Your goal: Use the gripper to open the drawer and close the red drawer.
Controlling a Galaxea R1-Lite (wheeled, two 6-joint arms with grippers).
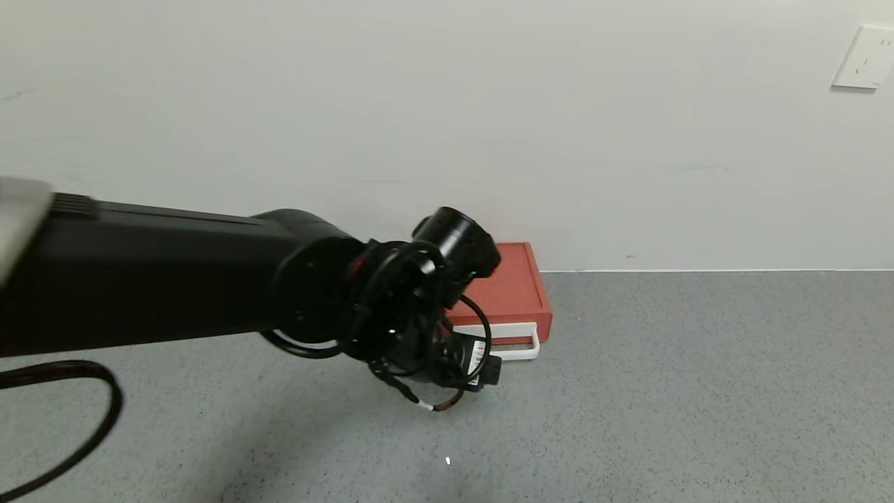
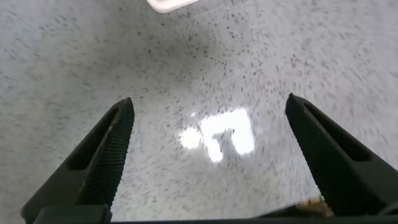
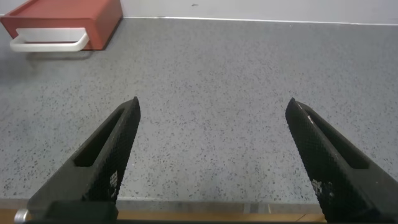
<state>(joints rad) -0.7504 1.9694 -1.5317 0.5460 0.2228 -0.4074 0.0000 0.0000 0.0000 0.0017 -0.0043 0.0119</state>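
Observation:
The orange-red drawer unit [image 1: 513, 286] lies flat on the grey table against the white wall, its white U-shaped bar handle [image 1: 520, 349] facing me. My left gripper [image 1: 464, 367] hangs just in front of the handle's left end, pointing down, and hides the unit's left part. In the left wrist view it [image 2: 208, 106] is open and empty above bare table, with a bit of the white handle [image 2: 171, 5] just past the fingertips. My right gripper [image 3: 214, 106] is open and empty low over the table, far from the drawer [image 3: 62, 17], and is out of the head view.
The grey speckled table [image 1: 698, 391] stretches to the right and front of the drawer. The white wall [image 1: 447, 105] stands directly behind the drawer, with a socket plate [image 1: 862, 59] at the upper right. A black cable [image 1: 70, 426] loops at the lower left.

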